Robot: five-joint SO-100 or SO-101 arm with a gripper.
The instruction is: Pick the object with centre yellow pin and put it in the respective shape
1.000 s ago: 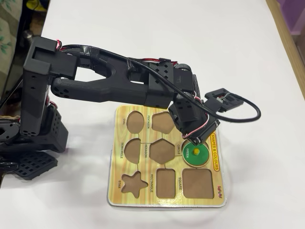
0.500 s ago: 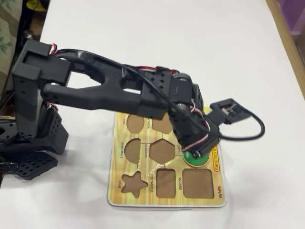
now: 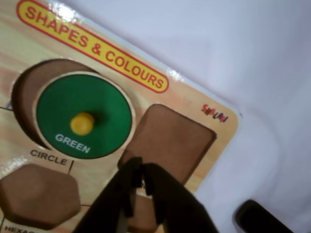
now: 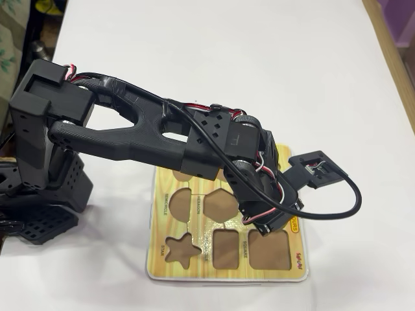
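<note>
Plainly, my fingers (image 3: 141, 167) were pressed together above the puzzle board (image 3: 204, 97), holding nothing. The green circle (image 3: 83, 116) lay skewed, overhanging its recess. I judged a careless descent could nudge it further instead of catching the yellow pin (image 3: 82, 123).

A white counter (image 4: 214, 58) carries a wooden shape board (image 4: 227, 272) near the lower middle of the overhead view. The arm's black base (image 4: 39, 194) stands at the left, just beside the board.
</note>
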